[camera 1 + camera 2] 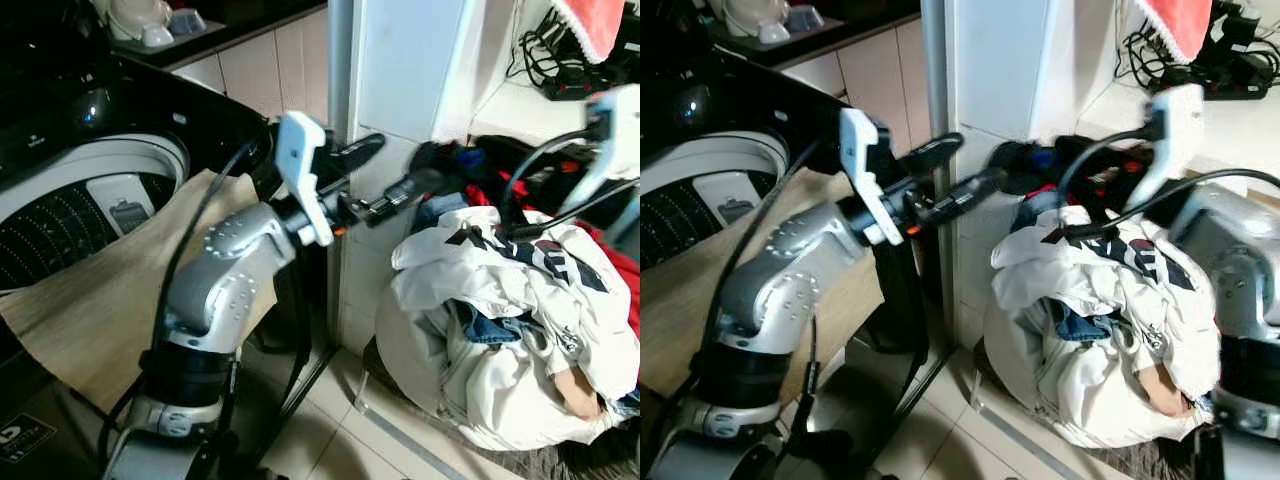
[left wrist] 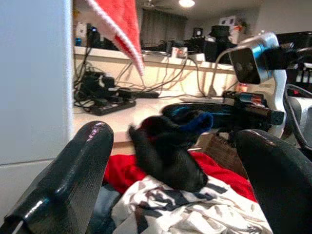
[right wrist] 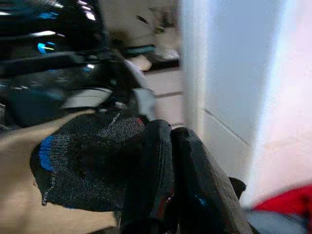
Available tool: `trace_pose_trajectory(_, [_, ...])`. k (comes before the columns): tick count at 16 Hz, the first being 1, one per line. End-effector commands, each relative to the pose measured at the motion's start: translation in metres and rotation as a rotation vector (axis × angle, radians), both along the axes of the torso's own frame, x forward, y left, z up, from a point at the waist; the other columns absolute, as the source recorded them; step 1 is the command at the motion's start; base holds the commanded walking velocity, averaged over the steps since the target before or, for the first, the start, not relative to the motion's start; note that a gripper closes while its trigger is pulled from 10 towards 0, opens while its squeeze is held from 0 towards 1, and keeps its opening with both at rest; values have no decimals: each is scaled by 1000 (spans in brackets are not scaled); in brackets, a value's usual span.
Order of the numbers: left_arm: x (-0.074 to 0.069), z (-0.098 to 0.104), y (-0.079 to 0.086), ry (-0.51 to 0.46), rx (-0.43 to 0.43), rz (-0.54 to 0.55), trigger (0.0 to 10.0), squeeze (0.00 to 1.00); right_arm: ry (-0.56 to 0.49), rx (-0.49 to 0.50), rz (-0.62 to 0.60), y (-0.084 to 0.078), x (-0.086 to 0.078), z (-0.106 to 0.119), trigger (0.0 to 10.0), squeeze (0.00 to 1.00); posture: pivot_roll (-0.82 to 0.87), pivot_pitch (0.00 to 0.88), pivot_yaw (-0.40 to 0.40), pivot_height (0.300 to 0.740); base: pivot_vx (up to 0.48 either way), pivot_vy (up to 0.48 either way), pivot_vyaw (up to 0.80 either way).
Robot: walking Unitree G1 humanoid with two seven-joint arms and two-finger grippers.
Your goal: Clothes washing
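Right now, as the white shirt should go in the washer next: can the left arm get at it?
Probably yes. The left gripper hangs beside the pile, jaws open, and the white shirt lies on top, uncovered. The right gripper, shut on a dark sock, is close by.

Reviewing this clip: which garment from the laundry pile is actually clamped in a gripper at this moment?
The dark knit sock with a blue patch, pinched by the right gripper. The white printed shirt and red garment lie loose on the pile.

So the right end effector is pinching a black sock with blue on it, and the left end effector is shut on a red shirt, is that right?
Not quite. The left end effector is open and holds nothing: in the left wrist view its fingers stand wide apart above the laundry pile. The right end effector is indeed shut on the black sock.
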State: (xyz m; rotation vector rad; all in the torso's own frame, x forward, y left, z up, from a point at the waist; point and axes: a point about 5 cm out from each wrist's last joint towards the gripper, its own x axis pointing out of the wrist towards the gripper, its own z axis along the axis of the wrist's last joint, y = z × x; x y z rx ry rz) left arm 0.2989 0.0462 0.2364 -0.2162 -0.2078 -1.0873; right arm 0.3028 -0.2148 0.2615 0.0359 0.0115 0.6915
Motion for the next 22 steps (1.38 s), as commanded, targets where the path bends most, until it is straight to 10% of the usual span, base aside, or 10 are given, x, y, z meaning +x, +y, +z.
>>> trace_pose_trajectory(1, [-1,2,-3,-16,12,-5,10000,0,1,-6,30,7,-3,1,0,0,-140,0,65,740,0,0,0])
trace_pose_trajectory(7, [-8,-9,-15,70,-10,-97,10000,0,-1,9,67,23,-6,2,0,0,-144,0,73,740,0,0,0])
trace_pose_trajectory(9, [-9,-13,-14,96,-8,-108,0,0,-3,14,69,25,-7,3,0,0,-144,0,74,740,0,0,0])
trace_pose_trajectory(22, [-7,-15,-9,120,-17,-102,0,0,-9,16,72,29,-5,6,0,0,-140,0,76,740,0,0,0])
